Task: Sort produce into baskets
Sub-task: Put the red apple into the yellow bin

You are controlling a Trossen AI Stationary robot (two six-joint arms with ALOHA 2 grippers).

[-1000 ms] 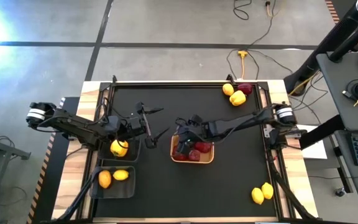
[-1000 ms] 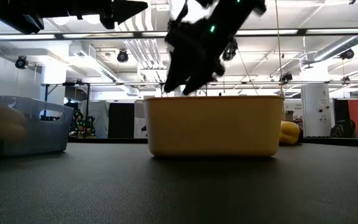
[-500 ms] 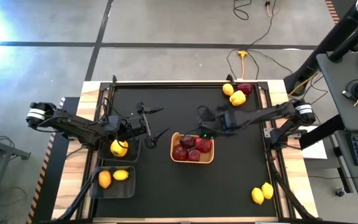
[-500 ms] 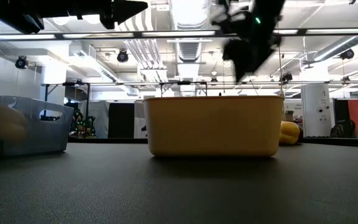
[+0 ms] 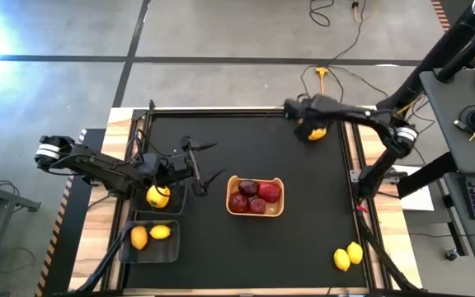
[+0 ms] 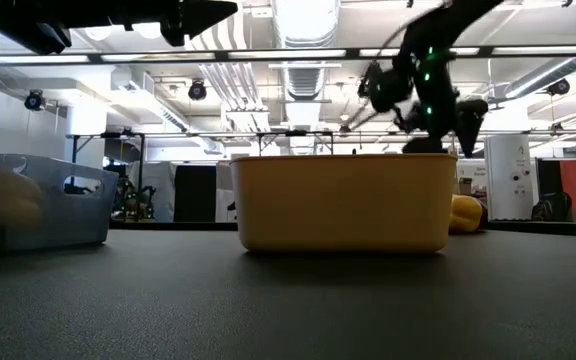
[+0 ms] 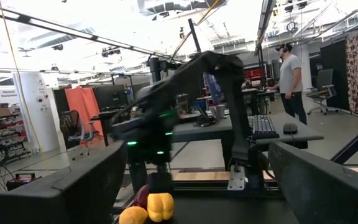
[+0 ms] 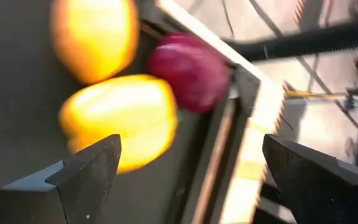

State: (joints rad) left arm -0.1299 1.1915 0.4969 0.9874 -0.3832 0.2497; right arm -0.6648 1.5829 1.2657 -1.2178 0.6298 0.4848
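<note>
Near edge of the table (image 5: pixel 303 264): two lemons (image 5: pixel 347 256) sit loose at about 4 o'clock, unsorted. At 8 o'clock a dark bin (image 5: pixel 149 240) holds a lemon and an orange-yellow piece. Just beyond it the second bin (image 5: pixel 165 198) holds a yellow pepper (image 5: pixel 157 196).

The left gripper (image 5: pixel 204 163) hangs above the table at 9 o'clock, just beside that second bin, fingers spread wide, holding nothing. It has not shifted over the last second.

Centre: the tan tray (image 5: pixel 255 213) now shows four dark red fruits (image 5: pixel 255 196) in plain sight, since the right arm no longer covers it. A second ago the right gripper was down over the tray; it has since swung out to the far corner.

Far, 1 o'clock: the right gripper (image 5: pixel 297 113) hovers over the last cluster, a yellow pepper (image 8: pixel 122 118), a lemon (image 8: pixel 93 37) and a red fruit (image 8: pixel 190 63) against the table's edge. Its fingers stand wide apart and empty.

Likely meaning: a red fruit got dropped off and the next pick is starting, probably the red one, which sits tight against the pepper and the rim.
</note>
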